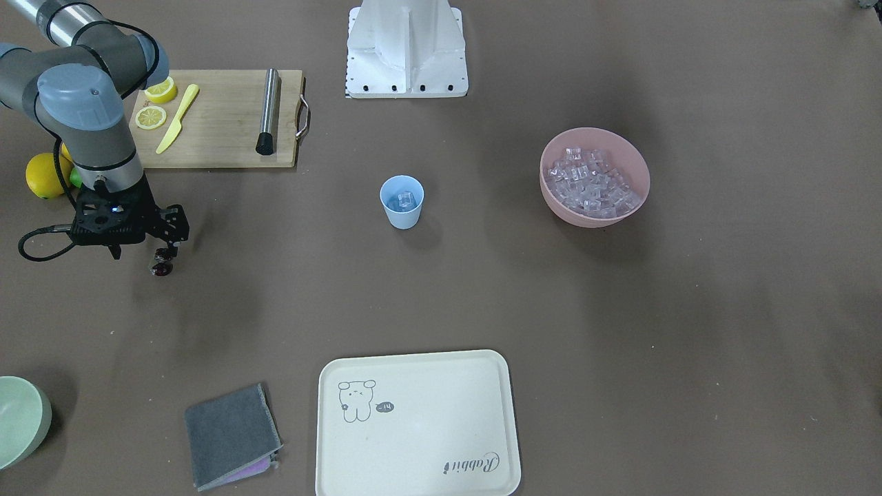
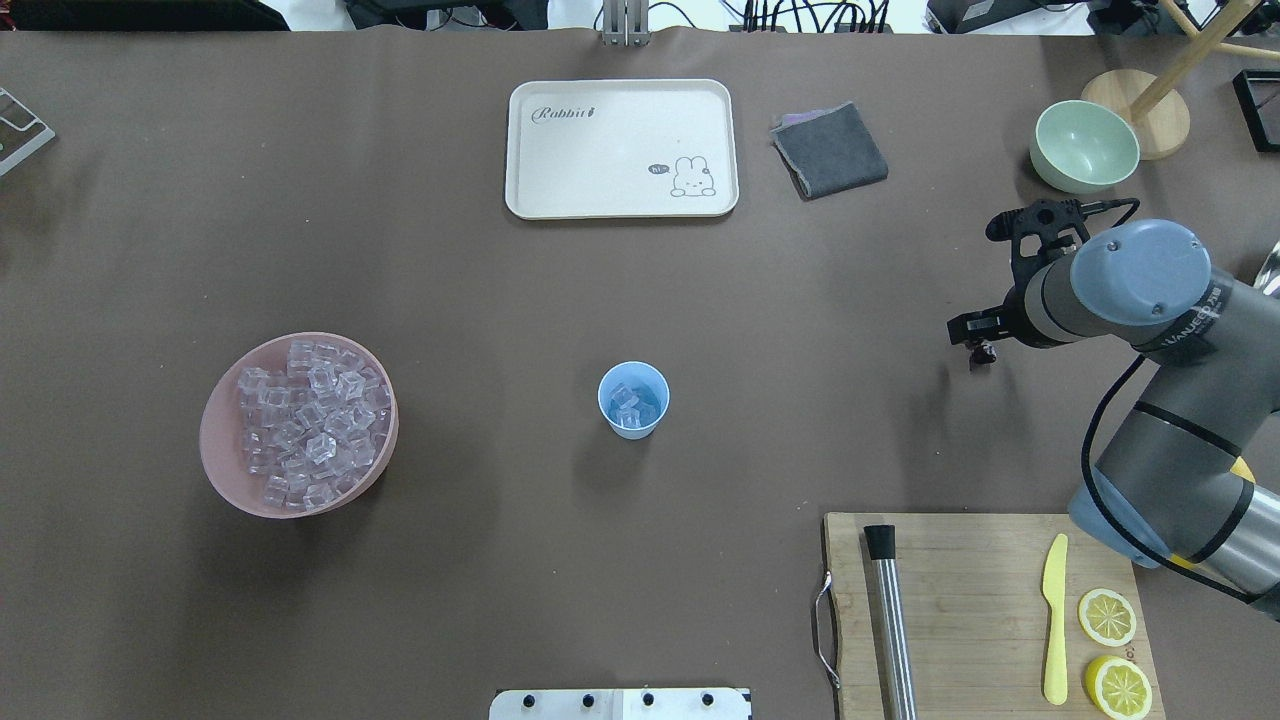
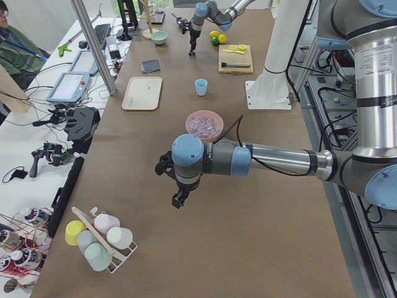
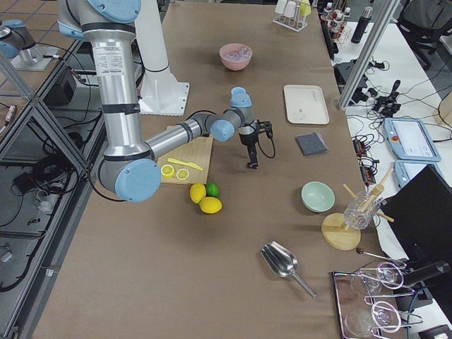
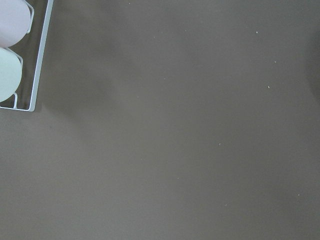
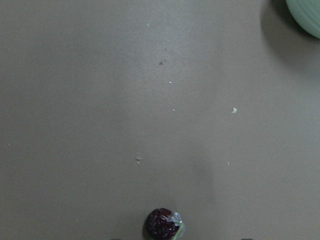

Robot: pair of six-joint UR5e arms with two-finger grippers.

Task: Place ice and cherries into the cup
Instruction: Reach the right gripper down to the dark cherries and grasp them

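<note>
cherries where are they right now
The dark red glossy cherries lie on the table just under the right pincer, on the overhead view's right, between the pale green bowl and the wooden cutting board.

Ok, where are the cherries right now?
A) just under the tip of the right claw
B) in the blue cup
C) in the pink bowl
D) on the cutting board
A: the cherries lie on the table just under the tip of the right claw, well to the side of the cup, which holds only ice.
</note>
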